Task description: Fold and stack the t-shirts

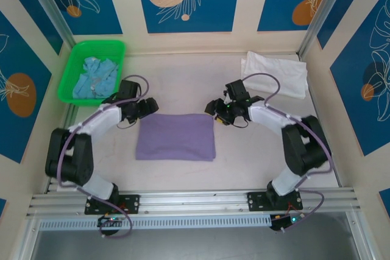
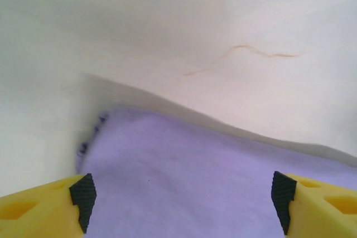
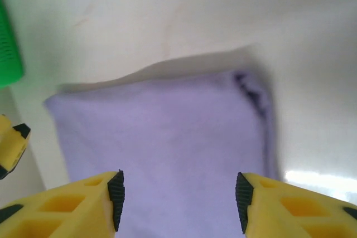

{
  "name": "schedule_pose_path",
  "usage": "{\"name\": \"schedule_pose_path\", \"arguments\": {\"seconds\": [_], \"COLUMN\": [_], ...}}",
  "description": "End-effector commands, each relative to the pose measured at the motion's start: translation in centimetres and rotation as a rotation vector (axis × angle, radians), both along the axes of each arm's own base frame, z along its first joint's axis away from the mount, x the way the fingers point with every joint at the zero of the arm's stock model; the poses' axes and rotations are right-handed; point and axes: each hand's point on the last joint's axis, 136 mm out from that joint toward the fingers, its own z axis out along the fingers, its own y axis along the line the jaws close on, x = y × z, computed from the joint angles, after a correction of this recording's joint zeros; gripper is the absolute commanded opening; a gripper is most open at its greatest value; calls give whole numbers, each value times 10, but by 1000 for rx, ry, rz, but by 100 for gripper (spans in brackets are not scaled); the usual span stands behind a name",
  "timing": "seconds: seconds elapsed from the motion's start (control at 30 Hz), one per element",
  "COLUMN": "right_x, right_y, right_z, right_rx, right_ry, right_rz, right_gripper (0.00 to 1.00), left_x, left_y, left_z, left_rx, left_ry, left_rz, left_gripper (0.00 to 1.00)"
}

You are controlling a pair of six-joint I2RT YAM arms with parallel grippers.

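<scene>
The lavender t-shirt (image 1: 175,137) lies folded into a flat rectangle at the table's middle. My left gripper (image 1: 148,107) hovers at its far left corner, open, with the purple cloth (image 2: 212,176) spread under and between its pads. My right gripper (image 1: 212,109) is at the far right corner, also open, over the same cloth (image 3: 167,137). A folded white t-shirt (image 1: 275,72) rests at the back right. The light blue t-shirt (image 1: 94,77) lies crumpled in the basket.
A green plastic basket (image 1: 76,68) stands at the back left and shows as a green edge (image 3: 8,43) in the right wrist view. Metal frame posts and patterned walls enclose the table (image 1: 183,77). A rail runs along the near edge.
</scene>
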Motion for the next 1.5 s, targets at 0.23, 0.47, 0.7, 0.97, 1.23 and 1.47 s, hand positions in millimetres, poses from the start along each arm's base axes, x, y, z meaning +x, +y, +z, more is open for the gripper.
{"name": "schedule_pose_path", "arguments": {"seconds": [0.23,0.47,0.7,0.97,1.23,1.47], "right_x": [-114,-131,-106,-75,-63,-65], "right_y": [55,25,-21,-3,9,34], "right_z": [-32,-50,-43,-62,-86,-83], "right_rx": [-14,-212,-376,-346,-395,-355], "right_ry": [114,121,71,123,150,94], "right_rz": [229,202,149,219,247,323], "right_gripper": [39,48,74,72,61,50], "left_x": [-112,-160,-178,-182,-177,-167], "left_y": [-116,-129,-99,-78,-57,-33], "left_z": [-3,-44,-62,-73,-53,-22], "left_rx": [-155,-144,11,86,154,214], "left_ry": [64,172,178,192,112,-16], "left_rz": [-402,-539,-553,-513,-451,-367], "left_gripper": [34,38,59,63,78,93]}}
